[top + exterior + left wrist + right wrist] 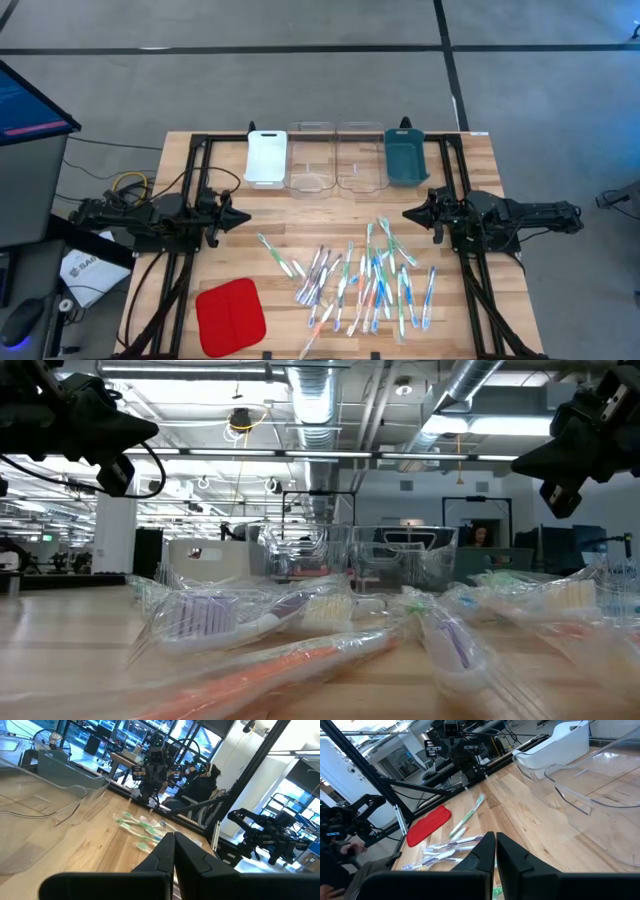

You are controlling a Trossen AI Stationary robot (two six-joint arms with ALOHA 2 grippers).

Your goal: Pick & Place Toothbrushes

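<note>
Toothbrushes (pixel 365 283): loose pile lying flat on the wooden desk (pixel 470 160), in the near-centre area, toward 5 o'clock from desk centre in the high view. Most long axes run roughly 12-to-6 o'clock, several tilted toward 1-to-7. One outlier at the pile's 10 o'clock edge (pixel 279 256) lies on a 10-to-4 diagonal, apart from the main cluster. A few at the 1 o'clock edge fan out toward 11 and 1 o'clock. In the low view the brushes appear sealed in clear wrappers (pixel 250 622). Head direction of some brushes can be told from the high view.

Four trays stand in a row at the desk's far edge, touching or just beside one another: white tray (pixel 266 156), two clear trays (pixel 311 158) (pixel 360 156), teal tray (pixel 405 156). No brush contents seen in them. Red square pad (pixel 230 316) lies at the near-left corner, well apart from the pile.

Left gripper (pixel 243 214): at the 9 o'clock side of the desk, arm level and extended toward 3 o'clock, above the desk surface; fingers together, holding nothing.

Right gripper (pixel 409 214): at the 3 o'clock side, arm level, pointing toward 9 o'clock, mirroring the left; fingers together, empty. Its tip sits just beyond the pile's 1 o'clock edge, not touching any brush.

A seated person shows beyond the desk in the left wrist view (pixel 205 776).
</note>
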